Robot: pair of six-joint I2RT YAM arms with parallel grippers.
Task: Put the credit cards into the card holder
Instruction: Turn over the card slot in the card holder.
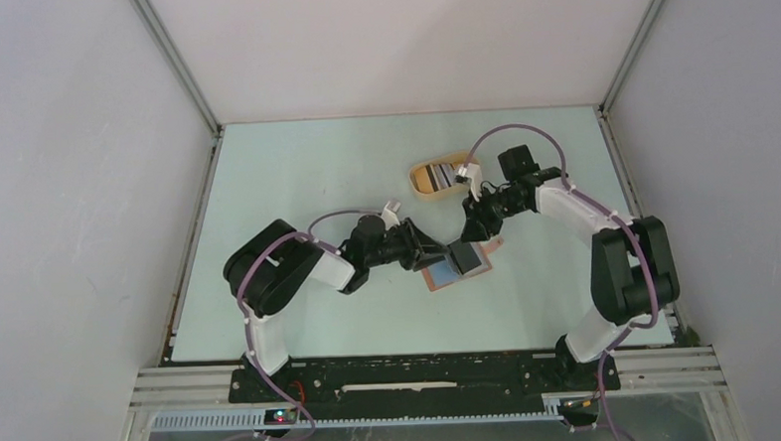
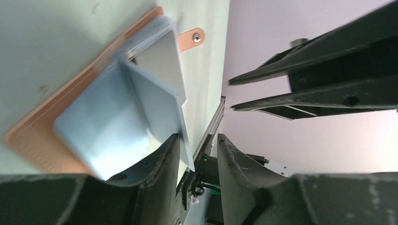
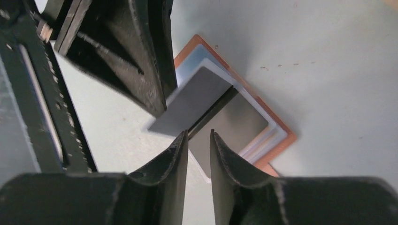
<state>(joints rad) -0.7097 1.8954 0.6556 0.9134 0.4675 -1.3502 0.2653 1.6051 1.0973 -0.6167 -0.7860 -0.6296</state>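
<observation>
The card (image 3: 197, 101) holder's inner flap stands tilted up; left claw at its edge, grip unclear, right claw slightly spread; feed cards in squarely, slowly.

2 arms: left arm (image 1: 280, 275), right arm (image 1: 627, 265). 1 card holder (image 1: 435, 276). 1 raised flap on holder. 1 yellow tray (image 1: 417, 183); cards (image 1: 442, 173) inside, number unclear. 1 table (image 1: 344, 163).

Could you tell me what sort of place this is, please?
Probably a robotics lab test cell: plain white panel walls on aluminium framing, a pale green tabletop, and two black-and-white robot arms bolted to a black rail.
</observation>
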